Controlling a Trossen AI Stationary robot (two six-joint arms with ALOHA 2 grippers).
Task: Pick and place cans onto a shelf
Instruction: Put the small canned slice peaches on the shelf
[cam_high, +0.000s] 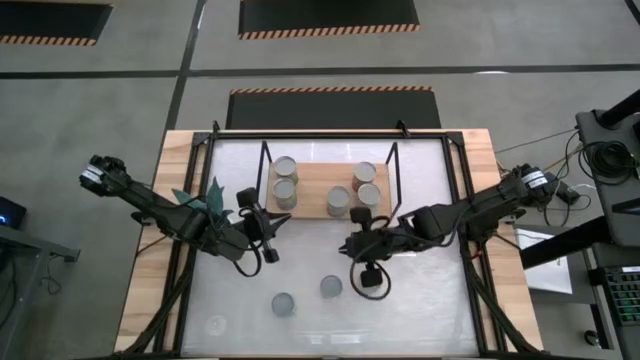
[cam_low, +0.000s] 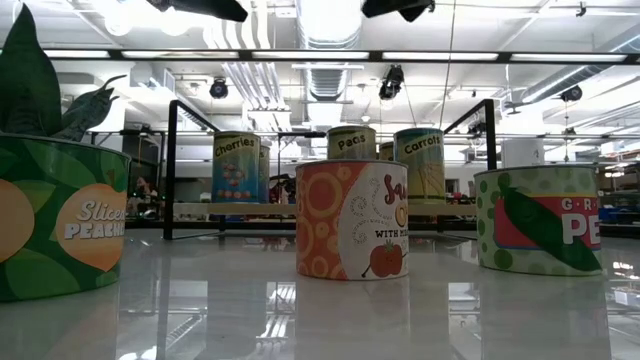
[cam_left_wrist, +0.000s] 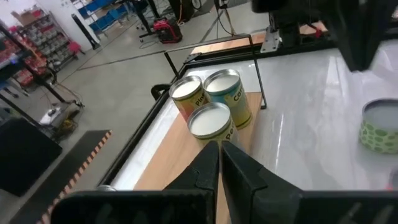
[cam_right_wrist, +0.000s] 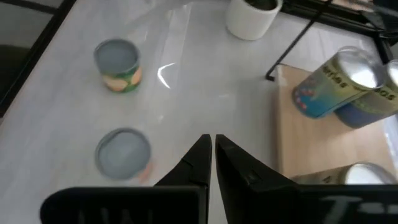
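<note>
Overhead, both dark arms are reaching inward, the left gripper (cam_high: 268, 224) and right gripper (cam_high: 352, 243) hovering with fingers pressed together, holding nothing, just before the low light-wood shelf in its black frame (cam_high: 318, 181). Five small silver-topped cylindrical cans (cam_high: 338, 200) are standing upright on it, axes vertical, and three more (cam_high: 331, 287) are sitting upright on the white table (cam_high: 420, 290) nearby

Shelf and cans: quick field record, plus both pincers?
shelf: light-wood board in black frame, at the table's far middle
cans on shelf: five, two at its left, three at its right
cans on table: three, two plainly visible in the high view
left pincer: shut, empty, near the shelf's left end
right pincer: shut, empty, just before the shelf
</note>
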